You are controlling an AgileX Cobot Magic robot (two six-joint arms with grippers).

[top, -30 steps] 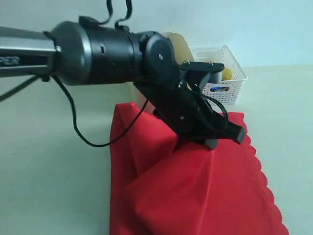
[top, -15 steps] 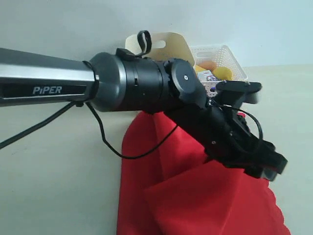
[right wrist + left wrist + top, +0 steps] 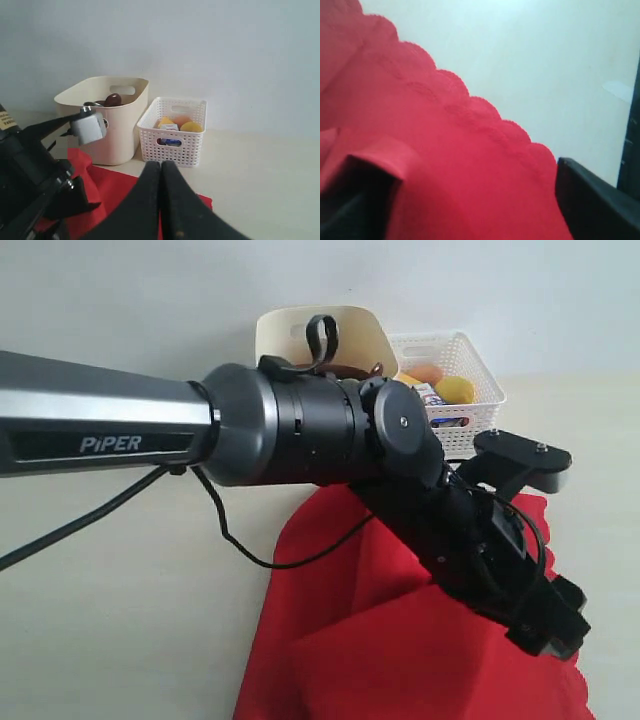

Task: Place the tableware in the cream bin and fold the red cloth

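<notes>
Exterior view. Cream bin (image 3: 300, 328) at the back of the table (image 3: 120, 580); the left arm (image 3: 280, 425) crosses in front of it and we cannot make out what it holds. Just beside the bin stands a white basket (image 3: 470, 365) holding an orange piece, a yellow piece (image 3: 456, 390) and a small carton (image 3: 432, 395). Red cloth (image 3: 370, 660) lies bunched in folds in front of both. The left claw (image 3: 548, 620) is low over the cloth at the view's lower right.

Left wrist view. We note the cloth's scalloped edge on the pale table. The claw's fingers (image 3: 590, 205) are set wide apart. The cloth is spread between them and one fold laps over one finger, but nothing is pinched.

Right wrist view. Inside the bin we see a dark brown rounded piece (image 3: 113, 99) and a glint of shiny metal (image 3: 90, 104), and can tell no more. The basket's contents are as listed above. The right claw (image 3: 161, 167) is pressed closed with nothing in it, and it hangs apart from both containers.
</notes>
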